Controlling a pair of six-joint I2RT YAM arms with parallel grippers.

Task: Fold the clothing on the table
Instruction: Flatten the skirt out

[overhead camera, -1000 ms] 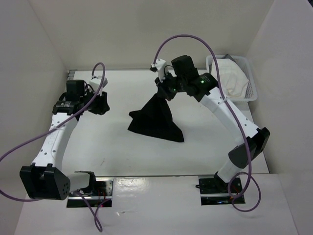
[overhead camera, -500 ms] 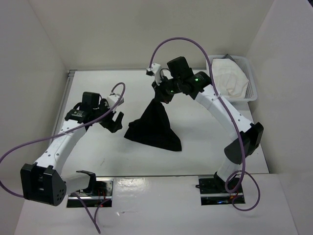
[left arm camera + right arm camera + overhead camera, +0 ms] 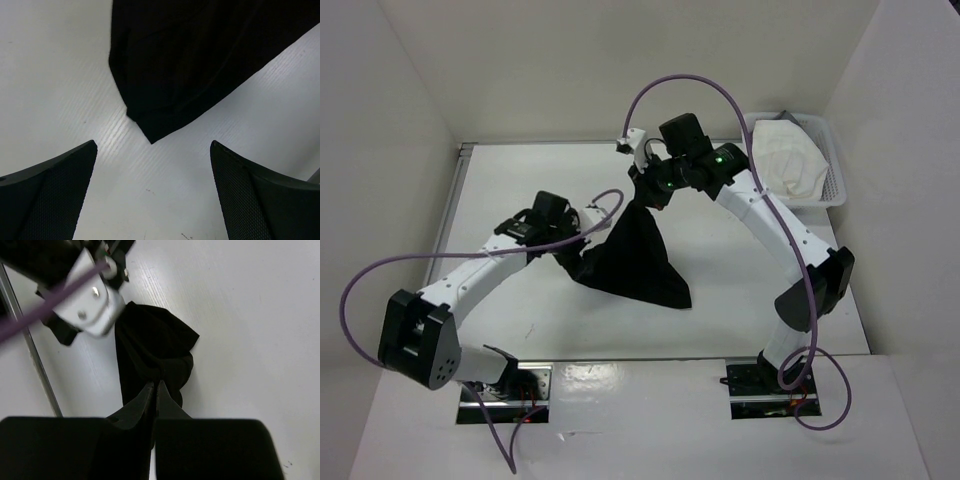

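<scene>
The black clothing (image 3: 638, 262) hangs in a peak from my right gripper (image 3: 643, 193), and its lower part spreads out on the white table (image 3: 740, 295). In the right wrist view the gripper (image 3: 155, 385) is shut on a bunched fold of the clothing (image 3: 150, 342). My left gripper (image 3: 583, 248) stands open at the garment's left lower corner. In the left wrist view that corner (image 3: 165, 100) points down between the two spread fingers (image 3: 55, 192), just ahead of the gripper (image 3: 153, 146), with bare table (image 3: 55, 75) under the jaws.
A white mesh basket (image 3: 834, 182) holding a white cloth (image 3: 785, 160) stands at the back right corner. White walls close in the table at the left, back and right. The left arm's wrist (image 3: 92, 302) shows close to the hanging cloth.
My left arm has moved a little right and down to the garment's left corner, and its jaws have opened wide. The right gripper has shifted slightly left with the cloth.
</scene>
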